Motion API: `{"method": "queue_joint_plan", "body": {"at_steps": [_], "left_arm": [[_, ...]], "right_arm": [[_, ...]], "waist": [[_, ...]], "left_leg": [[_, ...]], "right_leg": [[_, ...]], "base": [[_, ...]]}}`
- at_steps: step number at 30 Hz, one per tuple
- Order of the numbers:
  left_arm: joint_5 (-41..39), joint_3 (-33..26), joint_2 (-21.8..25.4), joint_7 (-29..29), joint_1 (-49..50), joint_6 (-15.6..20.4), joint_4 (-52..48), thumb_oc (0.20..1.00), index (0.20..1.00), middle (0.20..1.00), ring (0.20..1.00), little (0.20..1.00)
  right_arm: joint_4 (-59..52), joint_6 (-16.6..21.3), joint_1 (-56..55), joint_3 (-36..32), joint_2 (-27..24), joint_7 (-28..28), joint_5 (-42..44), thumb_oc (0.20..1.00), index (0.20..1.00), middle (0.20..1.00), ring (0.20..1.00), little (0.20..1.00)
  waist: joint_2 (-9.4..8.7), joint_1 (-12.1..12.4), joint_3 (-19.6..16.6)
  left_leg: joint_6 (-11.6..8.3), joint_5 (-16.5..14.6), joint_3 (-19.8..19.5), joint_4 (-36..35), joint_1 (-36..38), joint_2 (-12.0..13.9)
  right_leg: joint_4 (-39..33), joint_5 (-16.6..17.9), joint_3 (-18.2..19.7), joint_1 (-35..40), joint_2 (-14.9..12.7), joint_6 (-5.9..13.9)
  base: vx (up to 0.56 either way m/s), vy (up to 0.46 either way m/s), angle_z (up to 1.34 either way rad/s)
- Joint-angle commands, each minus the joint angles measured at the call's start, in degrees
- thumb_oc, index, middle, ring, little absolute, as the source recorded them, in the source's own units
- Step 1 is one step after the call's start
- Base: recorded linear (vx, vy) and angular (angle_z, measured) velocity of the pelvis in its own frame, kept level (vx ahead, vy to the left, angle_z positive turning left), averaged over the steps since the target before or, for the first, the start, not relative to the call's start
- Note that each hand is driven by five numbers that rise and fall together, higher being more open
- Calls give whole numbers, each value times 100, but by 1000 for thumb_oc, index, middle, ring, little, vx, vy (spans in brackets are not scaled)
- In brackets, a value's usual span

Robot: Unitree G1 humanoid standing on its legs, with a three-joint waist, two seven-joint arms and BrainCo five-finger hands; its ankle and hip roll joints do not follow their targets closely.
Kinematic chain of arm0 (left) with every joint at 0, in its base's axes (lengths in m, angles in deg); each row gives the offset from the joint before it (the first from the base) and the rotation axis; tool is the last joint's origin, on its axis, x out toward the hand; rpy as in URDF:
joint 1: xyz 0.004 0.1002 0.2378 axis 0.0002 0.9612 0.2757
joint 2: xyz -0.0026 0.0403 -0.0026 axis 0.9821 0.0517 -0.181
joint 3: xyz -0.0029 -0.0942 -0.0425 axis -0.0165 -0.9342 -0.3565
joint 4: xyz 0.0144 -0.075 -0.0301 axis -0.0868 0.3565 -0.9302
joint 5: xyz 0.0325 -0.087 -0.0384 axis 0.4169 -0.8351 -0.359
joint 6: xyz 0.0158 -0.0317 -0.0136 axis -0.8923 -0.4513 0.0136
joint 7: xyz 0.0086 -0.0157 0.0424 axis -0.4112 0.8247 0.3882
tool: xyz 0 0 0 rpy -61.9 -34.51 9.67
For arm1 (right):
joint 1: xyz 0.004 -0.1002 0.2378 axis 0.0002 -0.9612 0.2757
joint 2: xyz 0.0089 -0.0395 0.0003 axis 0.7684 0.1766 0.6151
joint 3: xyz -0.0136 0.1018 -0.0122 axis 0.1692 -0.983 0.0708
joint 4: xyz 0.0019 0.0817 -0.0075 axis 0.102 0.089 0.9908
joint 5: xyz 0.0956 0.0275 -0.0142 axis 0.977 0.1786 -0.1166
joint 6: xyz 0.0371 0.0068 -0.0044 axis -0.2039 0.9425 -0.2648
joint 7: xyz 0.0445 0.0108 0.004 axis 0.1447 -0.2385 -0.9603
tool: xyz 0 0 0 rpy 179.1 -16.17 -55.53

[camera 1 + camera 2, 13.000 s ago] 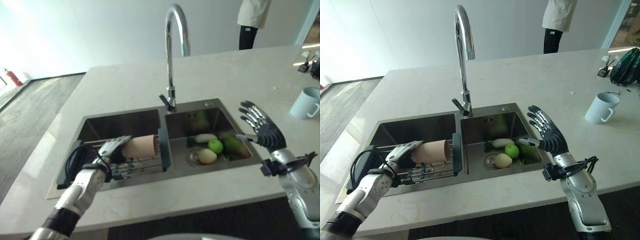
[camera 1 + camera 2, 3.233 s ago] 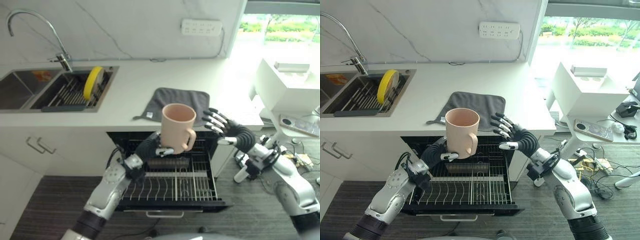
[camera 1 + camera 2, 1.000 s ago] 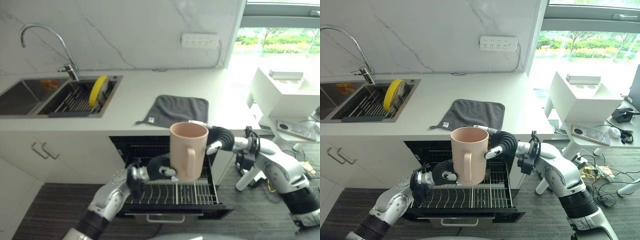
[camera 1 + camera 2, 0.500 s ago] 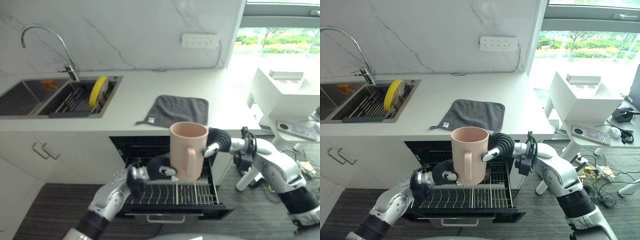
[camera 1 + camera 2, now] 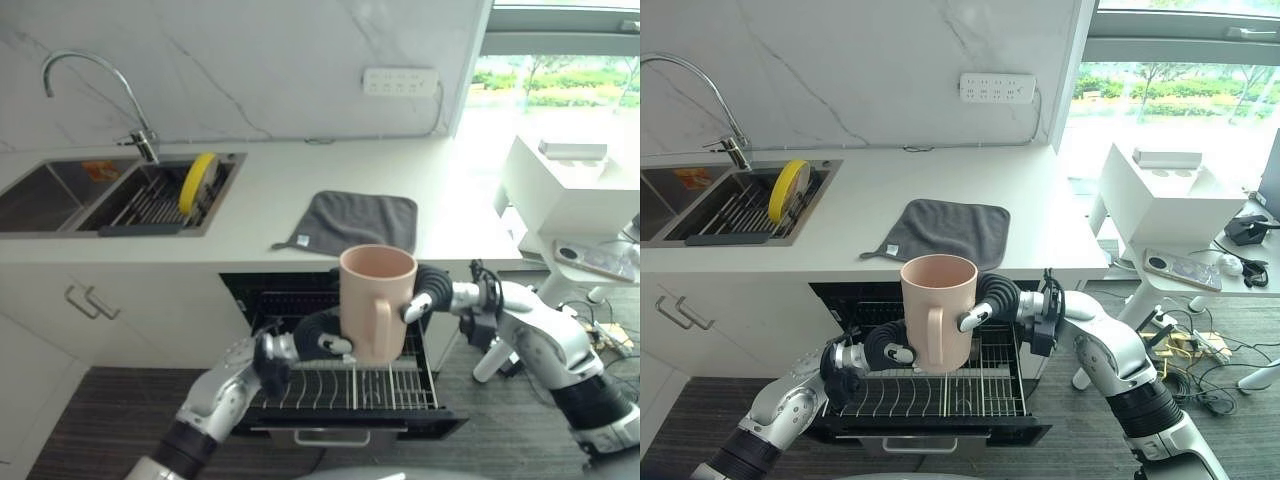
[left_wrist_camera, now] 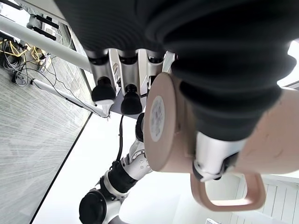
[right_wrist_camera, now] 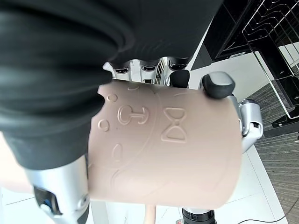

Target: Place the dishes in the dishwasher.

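Note:
A pink mug (image 5: 377,303) stands upright in the air over the pulled-out lower rack (image 5: 350,385) of the open dishwasher. My left hand (image 5: 316,337) grips it low down near its base, fingers and thumb (image 6: 212,156) curled round the mug (image 6: 163,126). From the right, my right hand (image 5: 432,284) is open round the mug's side; its fingertips (image 7: 217,85) and thumb press on the embossed mug (image 7: 163,149). A yellow plate (image 5: 202,168) stands on edge in the sink's drying rack.
A grey cloth (image 5: 355,220) lies on the white counter above the dishwasher. The faucet (image 5: 100,80) arches over the sink at the left. A white side table (image 5: 570,190) stands to the right, with cables on the floor by it.
My right hand has slid left to the mug's side. The left hand and the mug have risen and turned.

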Motion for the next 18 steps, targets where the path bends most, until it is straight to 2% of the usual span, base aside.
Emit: {"method": "queue_joint_plan", "body": {"at_steps": [1, 15, 16, 17, 18], "left_arm": [[65, 117, 55, -28, -528, 272, 91, 200, 200, 200, 200, 200], [127, 132, 25, -24, -525, 238, 96, 200, 200, 200, 200, 200], [128, 129, 26, -41, -516, 257, 117, 200, 200, 200, 200, 200], [130, 124, 19, -43, -514, 257, 123, 200, 200, 200, 200, 200], [151, 114, 5, -67, -489, 267, 131, 200, 200, 200, 200, 200]], "right_arm": [[-443, 179, 559, -78, 290, 90, 408, 1000, 1000, 1000, 1000, 1000], [-464, 255, 635, -141, 422, -15, 520, 1000, 1000, 1000, 1000, 1000], [-469, 305, 650, -124, 447, -19, 508, 906, 906, 906, 906, 906], [-468, 325, 655, -132, 445, -17, 525, 536, 536, 536, 536, 536], [-505, 396, 650, -136, 471, -26, 576, 200, 200, 200, 200, 200]], "waist": [[-137, 163, -41], [-115, 166, -53], [-111, 169, -57], [-109, 170, -58], [-110, 173, -53]], "left_leg": [[-114, -416, -241, 4, 237, 138], [-109, -423, -234, 4, 246, 135], [-106, -424, -236, 4, 243, 130], [-106, -423, -239, 4, 238, 129], [-105, -426, -235, 4, 244, 133]], "right_leg": [[103, 20, -193, -54, -91, 222], [111, 19, -200, -51, -96, 226], [118, 15, -199, -56, -96, 224], [116, 14, -196, -59, -96, 224], [120, 15, -200, -59, -98, 223]], "base": [[0, 0, 0], [0, 0, 0], [0, 0, 0], [0, 0, 0], [0, 0, 0]]}}
